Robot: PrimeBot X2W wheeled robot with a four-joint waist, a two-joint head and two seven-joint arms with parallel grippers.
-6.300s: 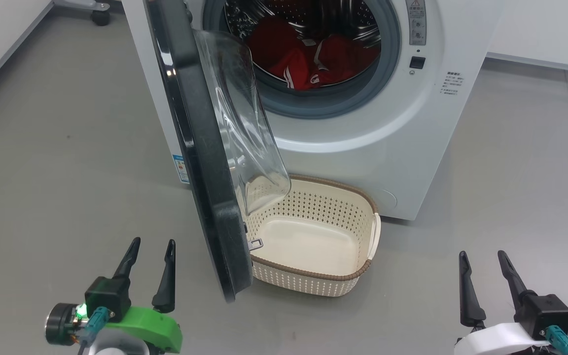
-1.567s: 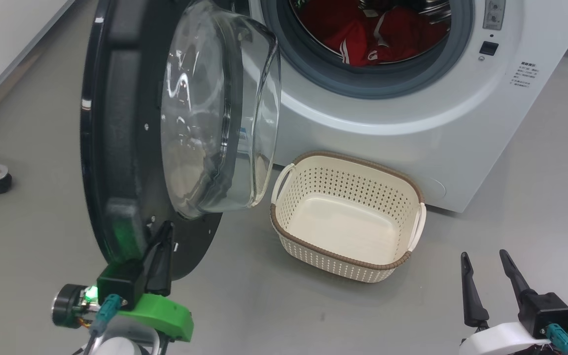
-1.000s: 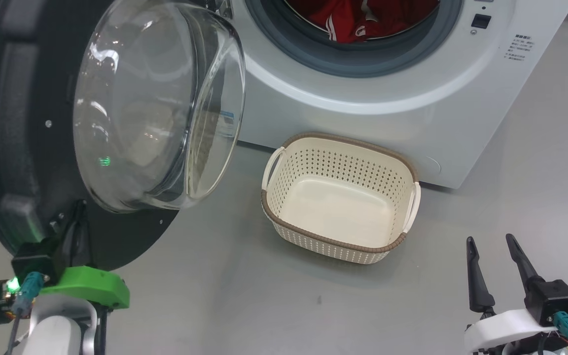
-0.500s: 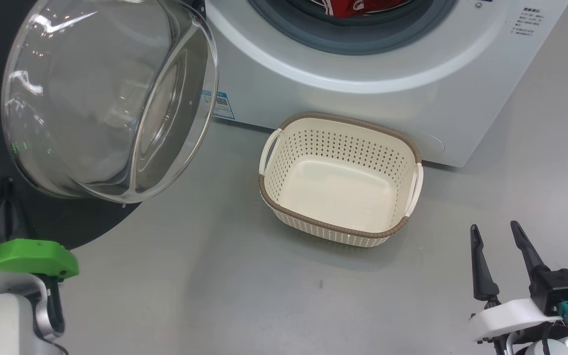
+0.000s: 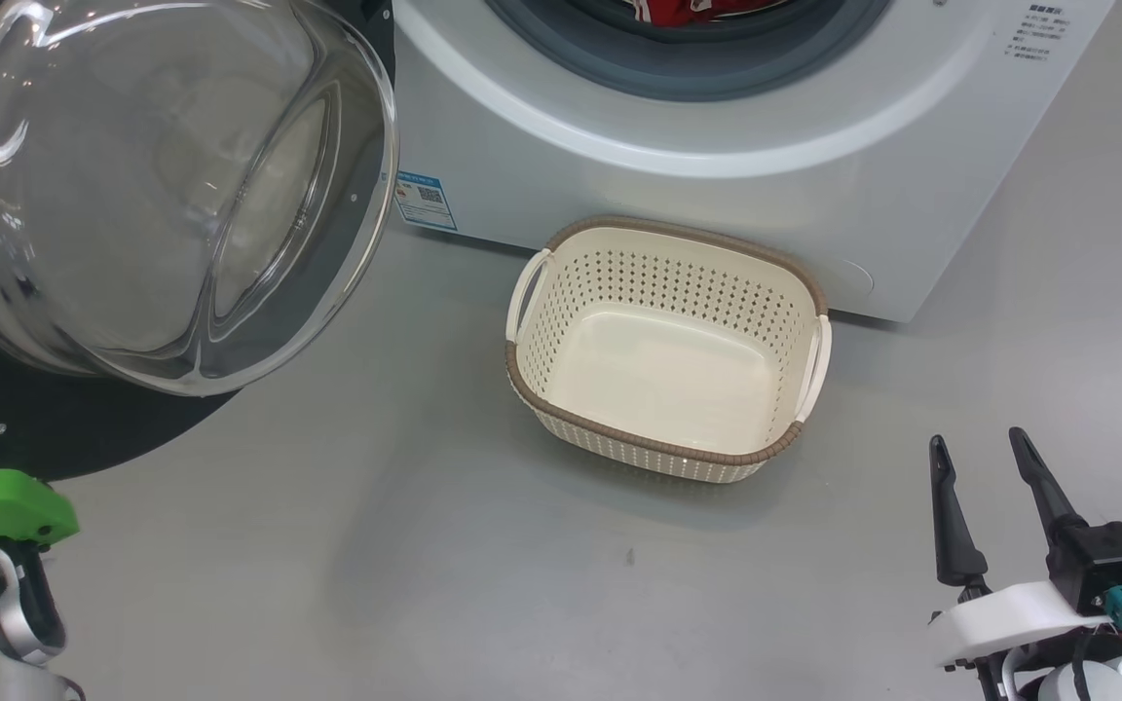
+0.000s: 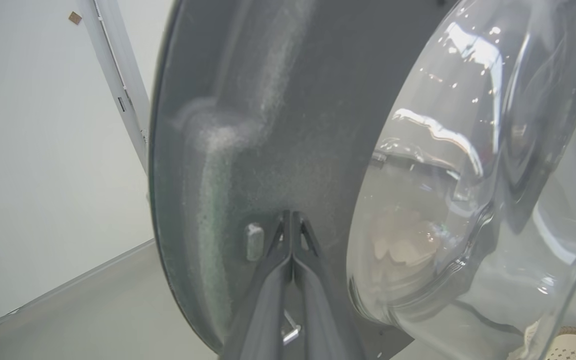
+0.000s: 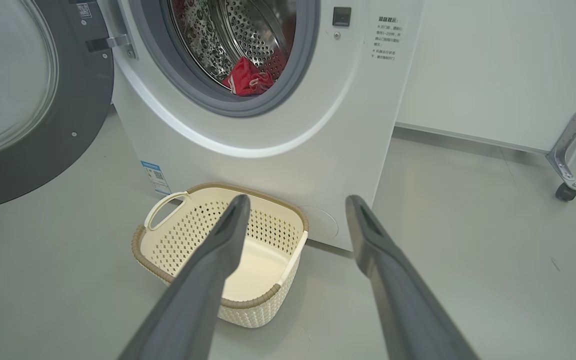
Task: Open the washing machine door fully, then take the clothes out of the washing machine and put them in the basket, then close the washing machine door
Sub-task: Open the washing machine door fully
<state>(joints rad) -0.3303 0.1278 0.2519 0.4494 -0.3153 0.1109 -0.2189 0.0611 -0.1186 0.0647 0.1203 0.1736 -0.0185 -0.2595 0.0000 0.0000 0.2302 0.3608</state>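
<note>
The washing machine [image 5: 717, 166] stands at the back with its drum mouth open, and red clothes [image 7: 245, 80] lie inside, their edge visible as clothes [image 5: 688, 10]. The washing machine door [image 5: 35, 428] is swung far out to the left, its glass bowl [image 5: 152, 185] facing me. My left gripper [image 6: 292, 216] is shut, empty, its tips against the door's [image 6: 268, 125] dark inner face beside the bowl. The empty basket [image 5: 658, 450] sits on the floor before the machine. My right gripper [image 5: 977, 440] hovers open at lower right, pointing at the basket [image 7: 140, 250].
A blue sticker [image 5: 422, 200] marks the machine's lower left corner. A metal frame leg on a caster [image 7: 565, 190] stands at the right by the white wall. Grey floor [image 5: 376, 565] spreads around the basket.
The door has swung further open to the left with my shut left gripper against it, and the arm has slid toward the lower left. The head view shifted too. The right gripper stayed open.
</note>
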